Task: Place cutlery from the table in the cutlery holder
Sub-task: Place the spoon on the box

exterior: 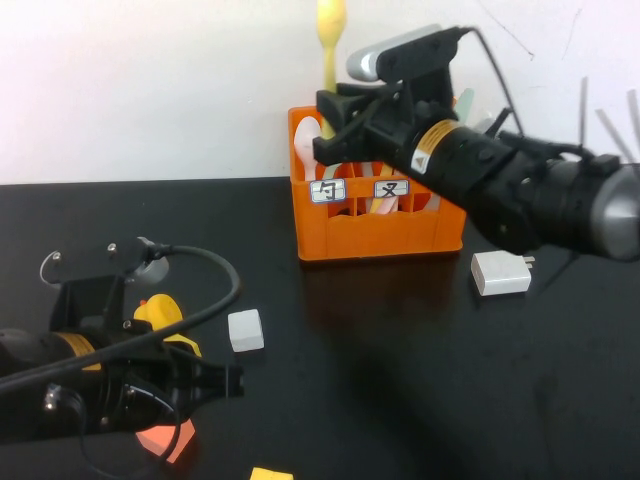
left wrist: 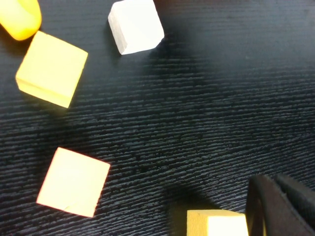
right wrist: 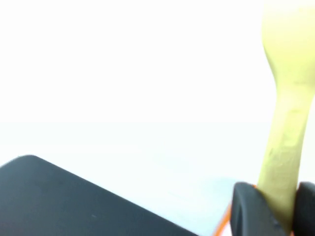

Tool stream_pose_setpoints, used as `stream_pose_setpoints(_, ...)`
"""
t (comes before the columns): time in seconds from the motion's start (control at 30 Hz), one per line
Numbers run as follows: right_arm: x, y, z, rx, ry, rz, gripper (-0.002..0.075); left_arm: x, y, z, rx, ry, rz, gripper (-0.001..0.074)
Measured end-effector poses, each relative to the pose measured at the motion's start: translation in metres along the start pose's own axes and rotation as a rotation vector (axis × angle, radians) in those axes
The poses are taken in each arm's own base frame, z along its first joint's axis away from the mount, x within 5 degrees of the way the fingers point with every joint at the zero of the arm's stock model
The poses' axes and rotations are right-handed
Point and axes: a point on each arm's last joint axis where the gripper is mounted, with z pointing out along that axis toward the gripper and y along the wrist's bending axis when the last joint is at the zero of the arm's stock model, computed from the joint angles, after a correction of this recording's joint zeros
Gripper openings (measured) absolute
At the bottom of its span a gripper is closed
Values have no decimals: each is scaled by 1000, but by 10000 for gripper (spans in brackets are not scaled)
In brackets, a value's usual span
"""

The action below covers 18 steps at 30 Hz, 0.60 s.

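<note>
The right gripper (right wrist: 268, 209), jaws clamped on the yellow spoon (exterior: 330, 35) above the cutlery holder (exterior: 380, 232), risks a misdrop if off-compartment; the left gripper (exterior: 215, 383) hangs over the counter (exterior: 400, 380), jaws shut.

A white cube (exterior: 246, 329) sits alone near the middle of the dark surface. A white charger block (exterior: 500, 272) lies off to the right, well apart from it. At the left front, an orange-pink cube (exterior: 170, 440) and a yellow cube (exterior: 271, 474) rest at the near edge. A white wall (exterior: 150, 90) stands behind.
</note>
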Motion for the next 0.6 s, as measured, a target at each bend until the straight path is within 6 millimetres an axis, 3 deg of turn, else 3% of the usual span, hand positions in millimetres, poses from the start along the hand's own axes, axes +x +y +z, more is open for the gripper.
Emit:
stream_pose_setpoints(0.23,19,6,13,-96,-30,-27,166,0,0,0,0,2,3,-1)
stream_pose_setpoints(0.5,24,6,13,-94,31,-52,166,0,0,0,-1,5,3,-1)
stream_pose_setpoints(0.6,25,5,13,-88,45,-15,221,0,0,0,-1,5,9,-1)
